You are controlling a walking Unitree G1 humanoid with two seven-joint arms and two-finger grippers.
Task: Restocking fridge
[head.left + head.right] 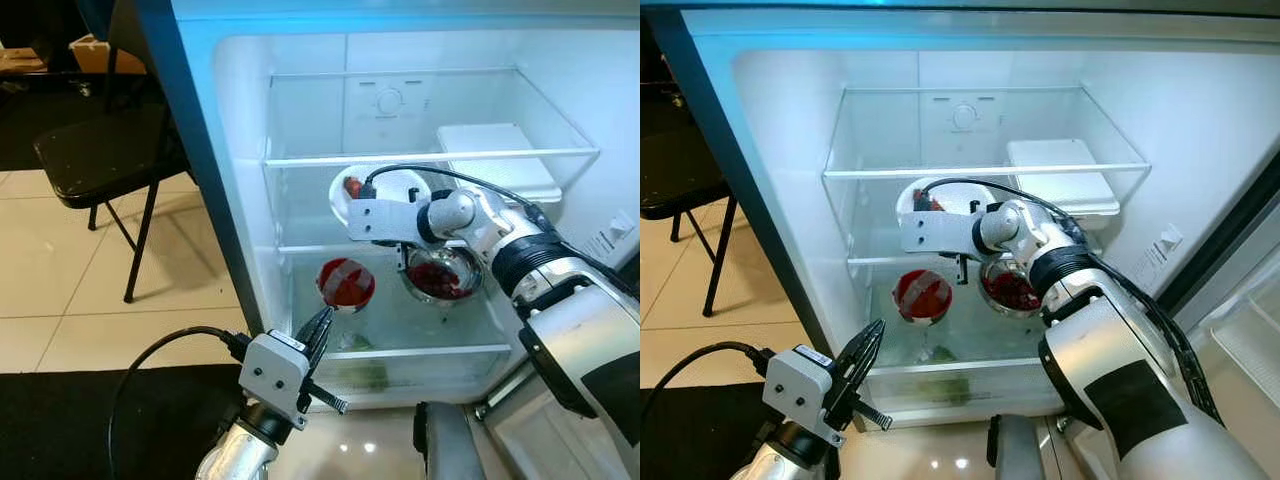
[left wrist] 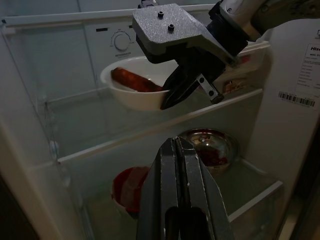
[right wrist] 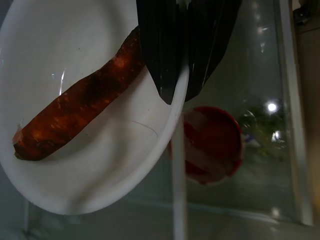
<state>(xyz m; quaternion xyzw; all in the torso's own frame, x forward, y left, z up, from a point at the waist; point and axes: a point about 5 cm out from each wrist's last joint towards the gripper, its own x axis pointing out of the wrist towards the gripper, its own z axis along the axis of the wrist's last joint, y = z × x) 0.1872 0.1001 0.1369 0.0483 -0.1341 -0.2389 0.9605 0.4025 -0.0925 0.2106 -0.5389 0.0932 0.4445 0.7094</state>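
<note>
A white bowl [image 3: 75, 160] holding one orange-red sausage-like piece [image 3: 75, 115] sits at the middle glass shelf [image 1: 320, 246] of the open fridge. My right gripper [image 3: 172, 75] reaches into the fridge and is shut on the bowl's near rim, one finger inside and one outside. From the left wrist view the bowl [image 2: 132, 92] appears just above the shelf; whether it rests there I cannot tell. My left gripper [image 1: 320, 328] hangs low in front of the fridge, fingers shut together, holding nothing.
On the lower shelf stand a red bowl [image 1: 346, 283] and a metal bowl [image 1: 443, 273] with red food. A white lidded box [image 1: 495, 155] lies on the middle shelf. Greens show in the drawer [image 1: 365, 375]. A black chair [image 1: 100, 150] stands left of the fridge.
</note>
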